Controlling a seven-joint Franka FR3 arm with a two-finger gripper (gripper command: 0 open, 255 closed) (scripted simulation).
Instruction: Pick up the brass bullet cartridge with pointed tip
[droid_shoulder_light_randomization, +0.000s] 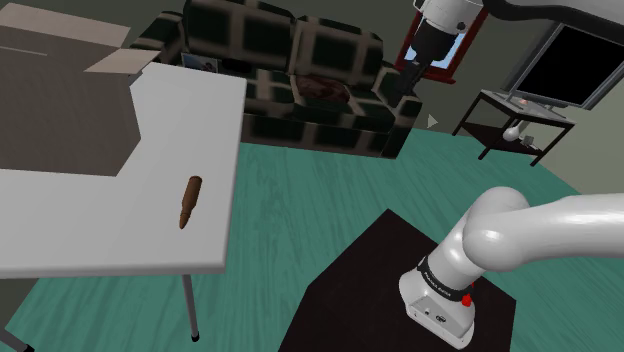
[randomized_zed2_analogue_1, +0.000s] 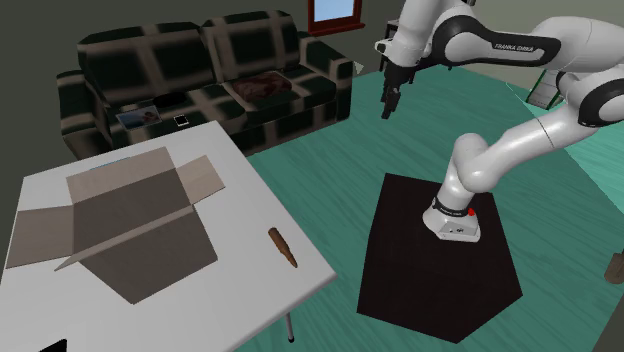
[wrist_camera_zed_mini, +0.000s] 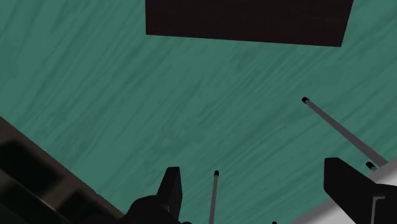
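My pincer (wrist_camera_zed_mini: 254, 168) is wide open and empty, high over the floor (wrist_camera_zed_mini: 191, 95). I'd swing above the cartridge (droid_shoulder_light_randomization: 190, 201) by the desk's (droid_shoulder_light_randomization: 100, 235) stand-side edge, straddle its width, descend.

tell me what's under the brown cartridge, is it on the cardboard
The cartridge lies directly on the bare white table, near its edge and clear of the open cardboard box. The tabletop hides whatever is straight beneath it.
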